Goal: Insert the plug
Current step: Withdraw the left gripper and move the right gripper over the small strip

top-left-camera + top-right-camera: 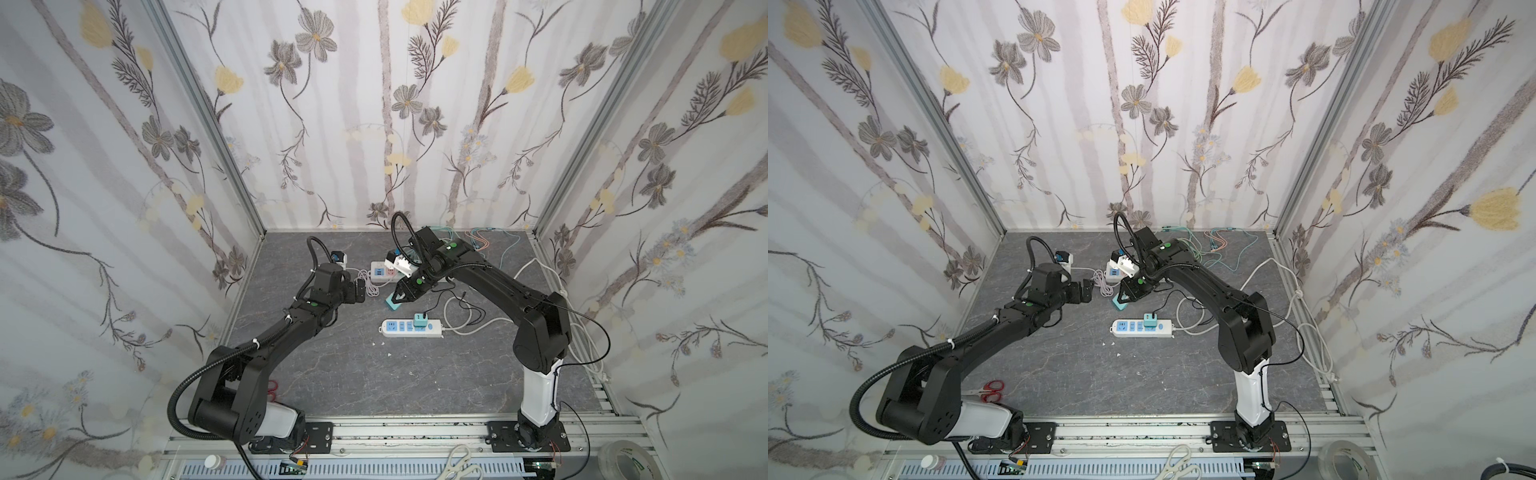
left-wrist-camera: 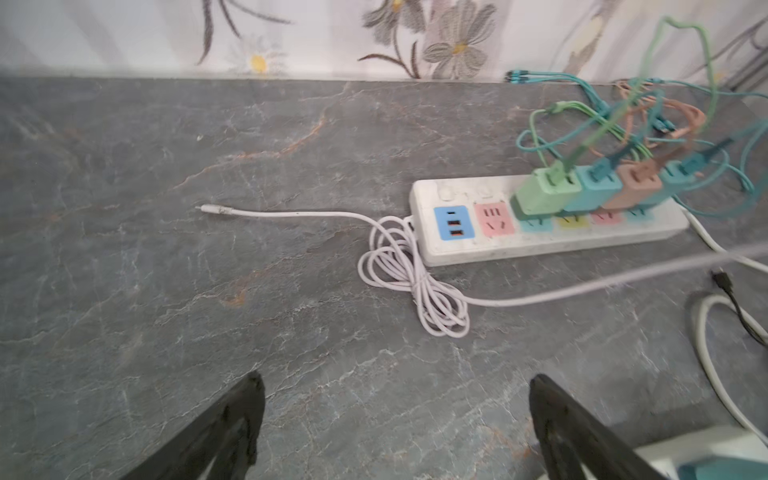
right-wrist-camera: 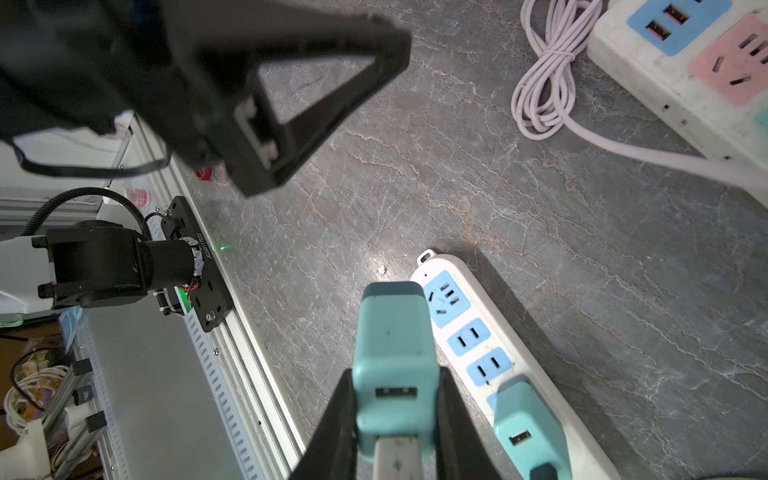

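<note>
Carrying stage, by my reading: the right hand (image 3: 395, 374) is clamped on the teal square USB charger plug (image 3: 392, 328) (prongs hidden), low by the grey marbled worktop (image 3: 540, 187). The white power strip with blue sockets (image 1: 401, 327) lies at the plug's 5 o'clock in both top views. Next, line the prongs over a free socket, clear of the second teal charger (image 3: 528, 428) seated there. The left hand (image 1: 354, 291) hangs spread and empty at 9 o'clock. The coiled white cable (image 2: 415, 286) and pastel-socket strip (image 2: 540, 237) sit around 11 o'clock.
</note>
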Robot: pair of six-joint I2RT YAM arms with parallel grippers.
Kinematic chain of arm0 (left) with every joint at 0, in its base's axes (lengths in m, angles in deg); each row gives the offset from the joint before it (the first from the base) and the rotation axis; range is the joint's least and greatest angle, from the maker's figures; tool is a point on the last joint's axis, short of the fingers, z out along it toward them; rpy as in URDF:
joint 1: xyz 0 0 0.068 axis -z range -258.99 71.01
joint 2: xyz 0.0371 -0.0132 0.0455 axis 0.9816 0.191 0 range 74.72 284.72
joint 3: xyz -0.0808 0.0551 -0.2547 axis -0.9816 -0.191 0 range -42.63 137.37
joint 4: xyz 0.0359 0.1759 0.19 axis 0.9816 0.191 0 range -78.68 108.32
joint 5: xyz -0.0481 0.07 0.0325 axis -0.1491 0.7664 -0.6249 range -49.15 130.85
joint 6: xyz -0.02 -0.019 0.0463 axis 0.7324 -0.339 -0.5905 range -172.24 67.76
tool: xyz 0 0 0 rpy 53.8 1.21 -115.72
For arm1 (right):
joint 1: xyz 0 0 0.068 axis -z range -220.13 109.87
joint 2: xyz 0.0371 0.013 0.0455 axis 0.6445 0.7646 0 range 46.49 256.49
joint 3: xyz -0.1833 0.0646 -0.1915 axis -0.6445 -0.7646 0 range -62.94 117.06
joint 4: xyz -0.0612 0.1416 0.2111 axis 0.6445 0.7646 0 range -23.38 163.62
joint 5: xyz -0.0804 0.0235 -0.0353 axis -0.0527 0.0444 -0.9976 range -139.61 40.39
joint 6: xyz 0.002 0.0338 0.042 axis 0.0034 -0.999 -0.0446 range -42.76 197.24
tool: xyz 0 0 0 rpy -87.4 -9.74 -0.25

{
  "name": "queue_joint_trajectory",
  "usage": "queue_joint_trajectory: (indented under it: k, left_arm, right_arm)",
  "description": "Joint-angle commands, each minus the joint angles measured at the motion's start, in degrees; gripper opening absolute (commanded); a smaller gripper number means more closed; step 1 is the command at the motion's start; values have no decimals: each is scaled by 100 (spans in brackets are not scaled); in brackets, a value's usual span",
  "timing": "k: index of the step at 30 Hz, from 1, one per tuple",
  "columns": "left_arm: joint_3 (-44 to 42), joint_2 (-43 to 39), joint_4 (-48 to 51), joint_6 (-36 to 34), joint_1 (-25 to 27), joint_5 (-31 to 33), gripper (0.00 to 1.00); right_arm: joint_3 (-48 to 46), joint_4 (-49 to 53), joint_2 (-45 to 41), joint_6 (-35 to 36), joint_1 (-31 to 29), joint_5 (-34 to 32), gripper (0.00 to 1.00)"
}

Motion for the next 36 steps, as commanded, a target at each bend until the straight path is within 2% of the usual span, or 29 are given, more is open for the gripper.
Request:
queue_joint_trajectory:
  k: [1,3,9,14,18,24,30,31,36]
  left_arm:
    - [978,775,1109,746,-213,-266,100]
    - [1659,1392,1684,901,-224,-74,96]
    - [3140,2741,2536,1588,-230,78,83]
    - [4138,3591,2829,2368,-222,-71,70]
    - [4712,4064,3020,2533,-95,61,65]
    - [5237,4543,3352,2685,-25,513,57]
    - [5297,4710,3461,2792,-74,762,45]
    - [5288,4711,3444,2793,-82,747,42]
    - [5156,4517,3317,2718,-96,774,16]
  right_arm:
    - [25,-39,-12,262,-47,-72,0]
    - [9,-37,-3,262,-58,-121,0]
    - [-83,-39,-37,262,-91,-170,0]
    - [-200,-48,-86,253,-120,-188,0]
    - [-323,-86,-130,233,-155,-174,0]
    - [-470,-118,-183,230,-208,-161,0]
    - [-511,-74,-253,334,-234,-159,0]
    - [-519,-57,-266,363,-234,-161,0]
    - [-564,35,-305,545,-234,-200,0]
